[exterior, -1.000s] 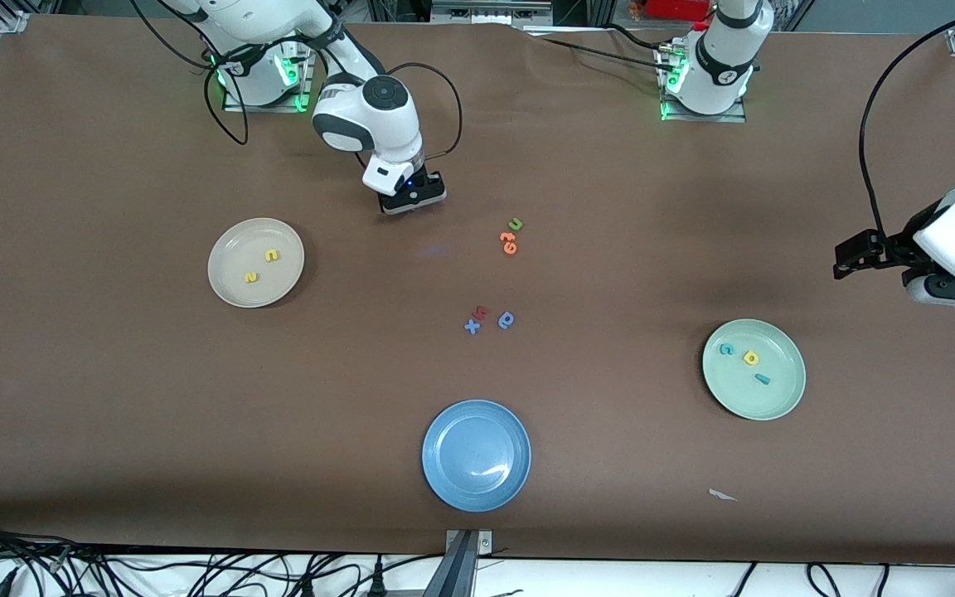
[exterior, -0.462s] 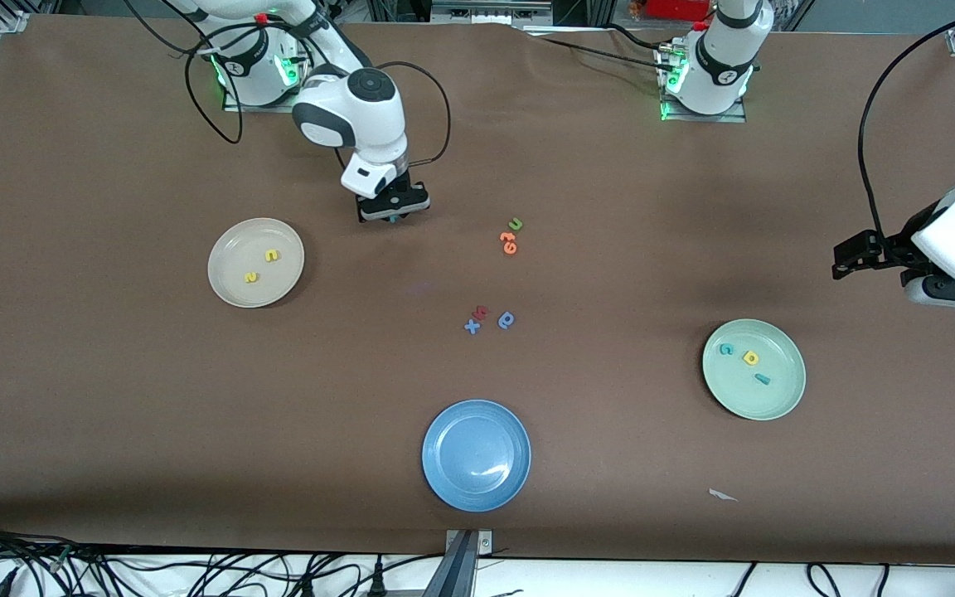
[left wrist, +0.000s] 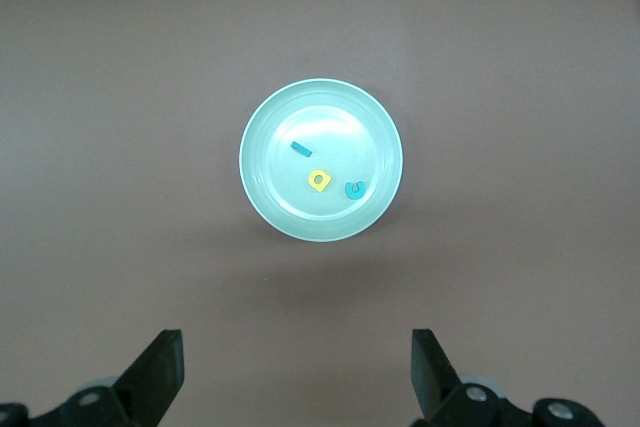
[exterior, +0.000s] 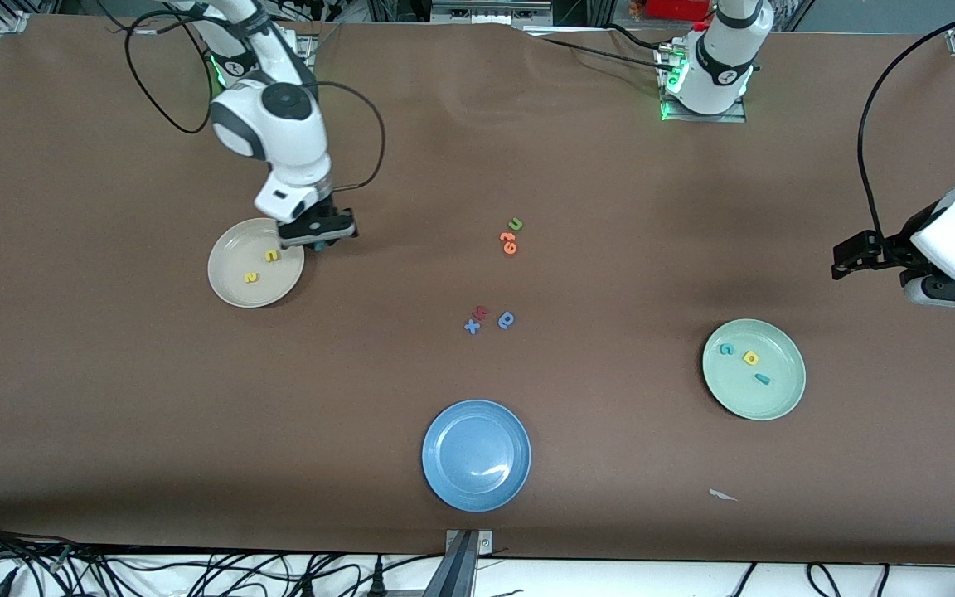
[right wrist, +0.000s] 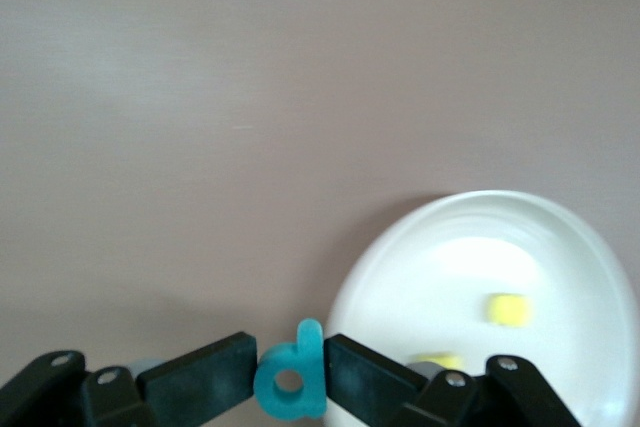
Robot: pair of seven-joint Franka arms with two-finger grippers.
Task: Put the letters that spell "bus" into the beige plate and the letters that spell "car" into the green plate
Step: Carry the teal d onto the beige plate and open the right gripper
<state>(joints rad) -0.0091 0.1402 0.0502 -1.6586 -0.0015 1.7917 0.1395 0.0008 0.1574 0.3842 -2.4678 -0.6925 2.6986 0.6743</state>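
Gripping teal b [right wrist: 291, 385], right tool [exterior: 319, 235] over beige plate [exterior: 233, 282] rim.

Round shallow blue plate [exterior: 476, 455] near the brown table's [exterior: 113, 398] camera-side edge. Mid-table: blue foam x [exterior: 472, 327], red letter [exterior: 482, 313], blue round letter [exterior: 506, 320]; farther, orange letters [exterior: 509, 242], green u [exterior: 516, 224].

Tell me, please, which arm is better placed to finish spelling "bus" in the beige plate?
The right. Its hand is shut on the teal b at the beige plate's rim. The left hand waits open near the green plate.
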